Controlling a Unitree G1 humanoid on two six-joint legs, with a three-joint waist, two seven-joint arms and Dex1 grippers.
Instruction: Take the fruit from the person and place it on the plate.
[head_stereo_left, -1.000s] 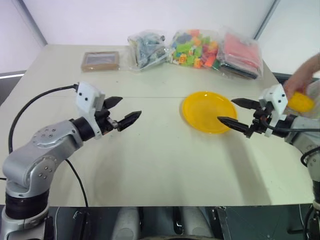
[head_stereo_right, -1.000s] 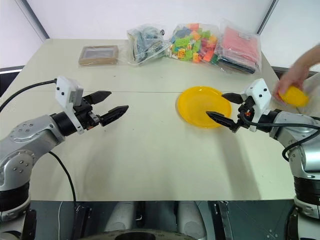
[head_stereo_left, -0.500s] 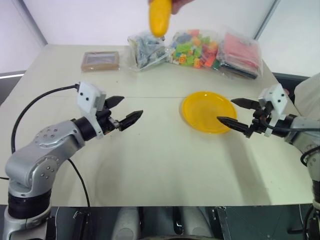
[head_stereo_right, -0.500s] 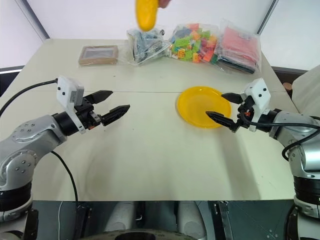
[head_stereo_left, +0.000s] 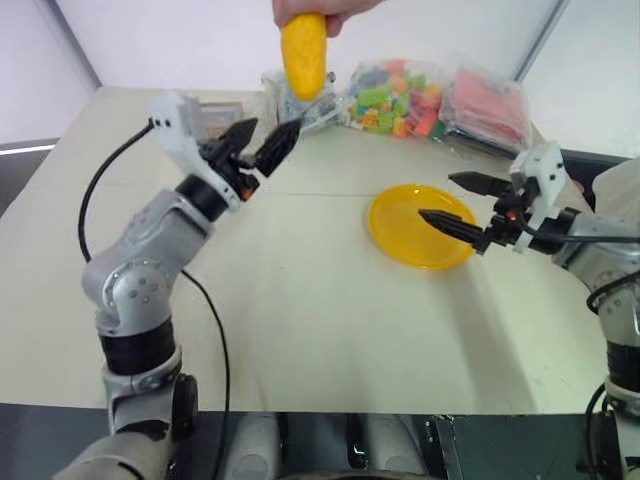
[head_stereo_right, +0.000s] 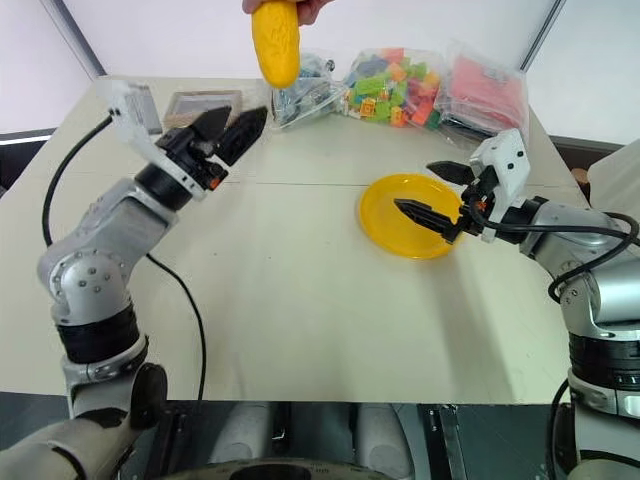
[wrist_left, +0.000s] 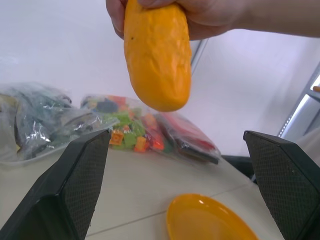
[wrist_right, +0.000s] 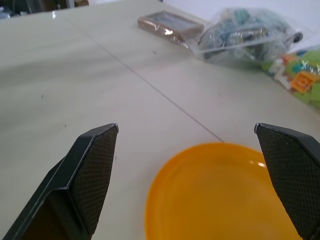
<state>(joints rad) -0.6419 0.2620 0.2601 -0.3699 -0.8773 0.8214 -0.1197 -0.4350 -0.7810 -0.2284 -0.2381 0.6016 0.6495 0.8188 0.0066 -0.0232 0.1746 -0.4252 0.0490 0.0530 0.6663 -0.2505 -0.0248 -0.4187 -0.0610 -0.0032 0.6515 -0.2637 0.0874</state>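
Note:
A person's hand (head_stereo_left: 322, 10) holds the yellow-orange fruit (head_stereo_left: 303, 55) upright above the far middle of the table. My left gripper (head_stereo_left: 274, 126) is raised just below and to the left of the fruit's lower end, open and empty; in the left wrist view the fruit (wrist_left: 157, 55) hangs between and above the two fingers, untouched. The yellow plate (head_stereo_left: 395, 228) lies on the table's right half. Over its right side hovers my right gripper (head_stereo_left: 436, 196), open with nothing in it.
Bags of colourful bricks (head_stereo_left: 392, 93), a red packet (head_stereo_left: 487, 104) and a clear bag of dark parts (head_stereo_right: 305, 92) line the table's far edge. A flat brown box (head_stereo_right: 205, 104) lies behind my left gripper. Bare tabletop (head_stereo_left: 300, 300) lies in front.
The person's hand carried the fruit from the right edge to above the far middle and lowered it slightly. My left arm rose and reached forward under it. The right gripper lifted a little.

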